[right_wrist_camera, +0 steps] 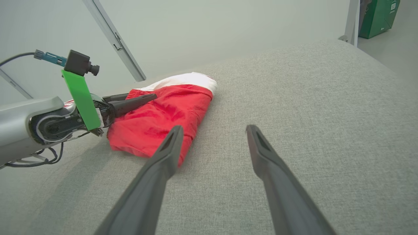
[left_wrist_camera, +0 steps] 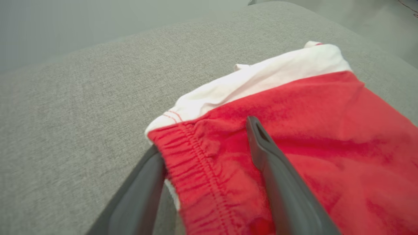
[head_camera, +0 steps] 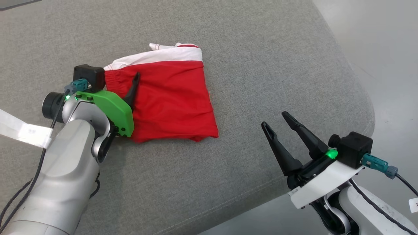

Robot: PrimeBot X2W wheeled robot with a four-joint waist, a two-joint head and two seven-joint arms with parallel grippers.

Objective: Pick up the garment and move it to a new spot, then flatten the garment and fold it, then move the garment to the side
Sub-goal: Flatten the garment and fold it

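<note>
1. Head view: The red cloth shorts with a white band point(head_camera: 173, 101) lie folded on the grey fabric cushion point(head_camera: 228, 182). I think the next job is to slide them to the side. The left gripper point(head_camera: 124, 81) sits right at their stretchy end. It should take both layers and stay low, so the fold does not flop open. Its arm comes in low, with the wrist bent toward the shorts.
2. Left wrist view: The dark fingers point(left_wrist_camera: 277, 182) stand wide apart and pinch nothing. The stretchy edge lies between them. One finger rests over the red cloth and the other is just beside the edge. Push in deeper before squeezing.
3. Right wrist view: The right gripper point(right_wrist_camera: 214, 129) has its fingers apart and holds nothing. The shorts lie ahead, off to one side of its tips. It should keep out of the way.
</note>
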